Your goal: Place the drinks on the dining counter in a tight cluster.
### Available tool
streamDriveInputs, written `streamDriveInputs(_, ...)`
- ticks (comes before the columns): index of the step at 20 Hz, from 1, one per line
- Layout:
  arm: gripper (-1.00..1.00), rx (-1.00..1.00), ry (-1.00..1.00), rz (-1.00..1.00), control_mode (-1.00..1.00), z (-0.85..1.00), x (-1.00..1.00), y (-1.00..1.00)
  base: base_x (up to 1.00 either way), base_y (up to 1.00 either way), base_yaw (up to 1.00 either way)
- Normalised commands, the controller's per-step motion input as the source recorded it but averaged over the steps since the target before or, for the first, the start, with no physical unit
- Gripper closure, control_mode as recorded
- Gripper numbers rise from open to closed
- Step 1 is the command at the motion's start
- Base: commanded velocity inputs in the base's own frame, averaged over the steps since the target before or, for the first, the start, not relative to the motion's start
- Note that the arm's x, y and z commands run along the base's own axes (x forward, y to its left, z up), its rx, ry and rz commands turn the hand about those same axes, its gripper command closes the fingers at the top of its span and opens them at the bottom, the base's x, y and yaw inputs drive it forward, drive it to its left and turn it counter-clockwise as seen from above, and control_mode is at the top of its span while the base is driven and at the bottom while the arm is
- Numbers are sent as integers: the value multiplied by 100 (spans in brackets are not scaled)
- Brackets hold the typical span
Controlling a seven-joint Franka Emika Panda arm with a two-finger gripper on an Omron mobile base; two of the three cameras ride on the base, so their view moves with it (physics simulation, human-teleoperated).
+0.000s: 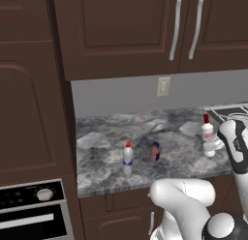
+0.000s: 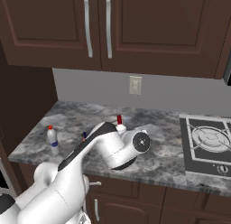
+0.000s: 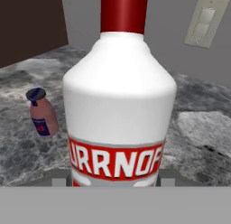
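On the left of the grey marbled surface (image 1: 111,137), near its front edge, stands the clear bottle (image 1: 128,158), slim and upright, with a small red cap and a blue label around its middle. In the right base view it stands at the left end of the surface, well apart from the arm.

Just to its right and slightly further back is the short pinkish-red bottle (image 1: 155,151), squat, with a dark cap and a dark blue label patch. In the hand view it stands upright to the left of and behind the white bottle, apart from it.

Further right, near the cooktop (image 2: 210,142), is the wide white bottle (image 3: 119,101). It has a tall red cap, a rounded shoulder and a red band carrying white block letters low on its body. It is upright, held off the surface, with the arm's hand close against it in the left base view. In the hand view it sits between the finger tips of the gripper (image 3: 115,179), whose grey pads show at either side of its base. The pads hold the white bottle.

A beige wall outlet (image 1: 163,86) sits on the grey backsplash behind, below dark brown cabinets (image 1: 145,31).
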Motion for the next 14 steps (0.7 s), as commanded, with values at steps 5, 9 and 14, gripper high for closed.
streamDriveInputs(5, 100, 0, 0, 0, -100, 42, -29, 2, 0, 0, 0)
streamDriveInputs(9, 100, 2, 0, 0, -100, 45, -24, 0, 0, 0, 0)
streamDriveInputs(14, 100, 4, -2, 1, -100, 40, -44, 0, 0, 0, 0)
